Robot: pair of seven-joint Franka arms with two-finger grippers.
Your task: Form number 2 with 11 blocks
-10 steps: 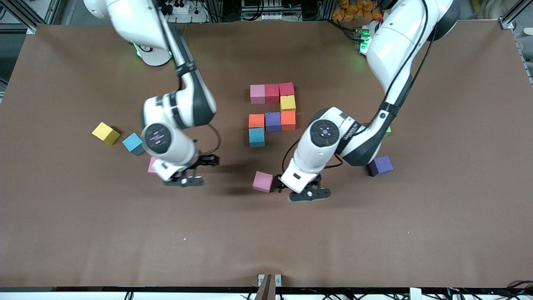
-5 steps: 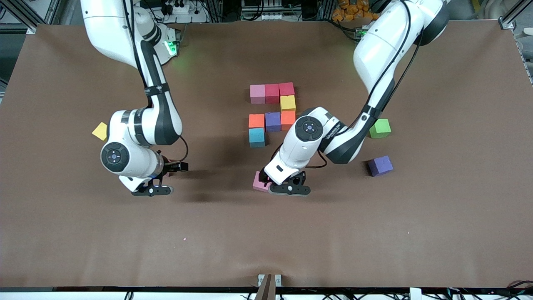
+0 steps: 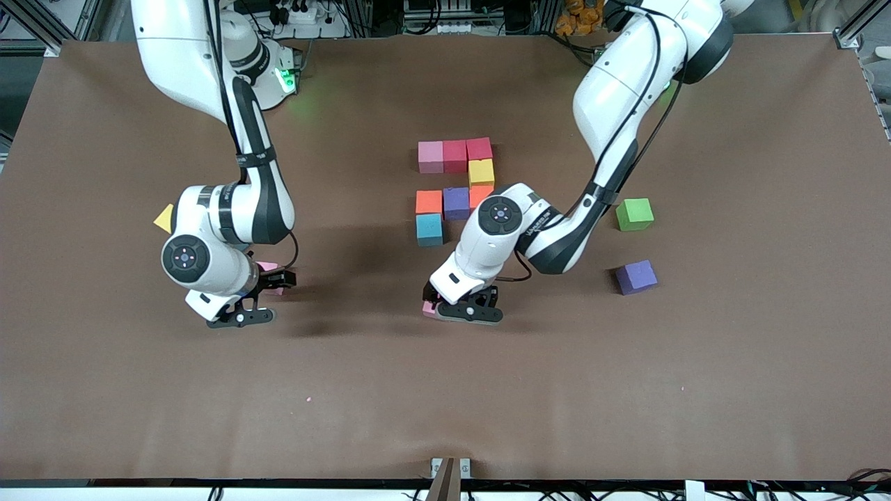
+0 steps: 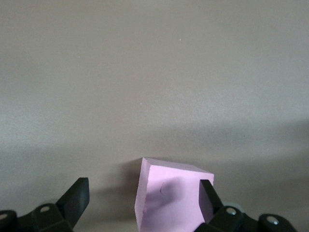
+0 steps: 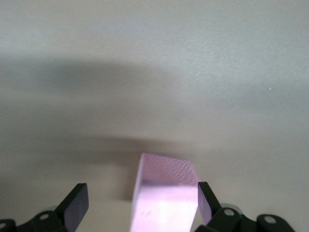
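Blocks (image 3: 456, 182) in a part-built digit, left pincer (image 4: 143, 205) and right pincer (image 5: 140, 208) spread, each above a pink cube.

Thirteen foam cubes show on the counter (image 3: 731, 362): four pink cubes (image 3: 431, 156), two purple cubes (image 3: 636, 277), two orange cubes (image 3: 429, 202), two yellow cubes (image 3: 481, 172), one red cube (image 3: 454, 155), one light blue cube (image 3: 429, 229) and one green cube (image 3: 634, 214).

Bare brown worktop (image 3: 445, 390) surrounds my spread jaws; only a small pink foam cube (image 4: 169, 195) sits below each pair.
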